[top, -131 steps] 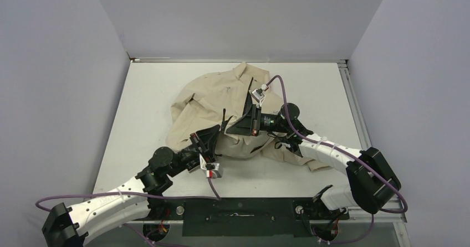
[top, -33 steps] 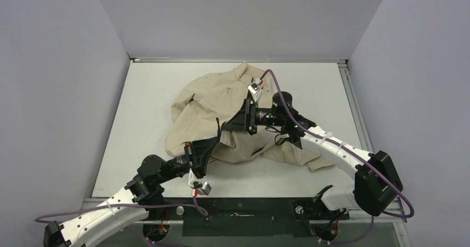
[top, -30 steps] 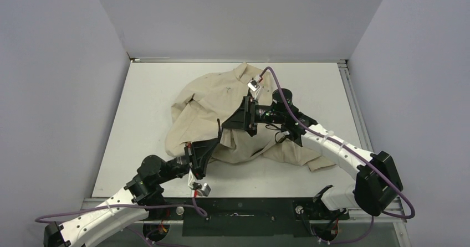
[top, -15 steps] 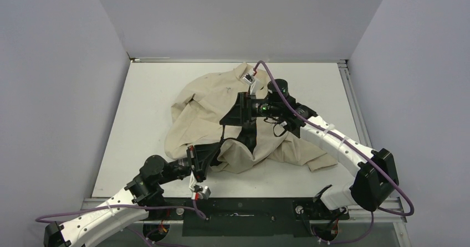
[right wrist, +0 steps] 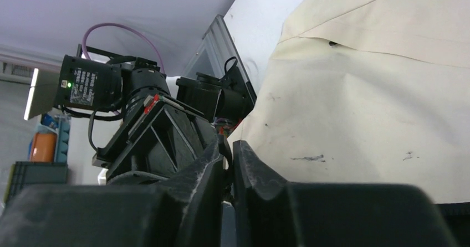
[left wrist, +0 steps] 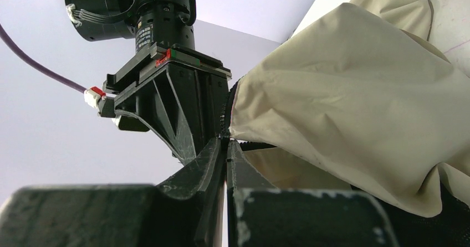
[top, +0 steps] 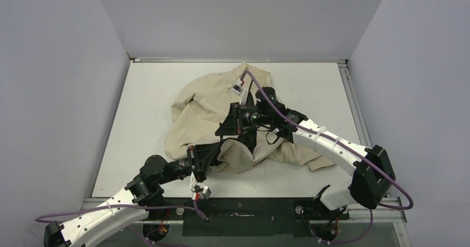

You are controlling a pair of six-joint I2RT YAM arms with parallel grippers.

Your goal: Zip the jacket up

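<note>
The beige jacket lies crumpled in the middle of the table, its near edge lifted between the arms. The left gripper is clamped on the cloth's edge. The right gripper, tip to tip with it, pinches the same dark-lined edge (fingers still slightly apart). A printed sticker on the left arm's motor is too small to read.

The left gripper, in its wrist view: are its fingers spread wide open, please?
No, the left gripper is closed on the edge of the jacket.
</note>
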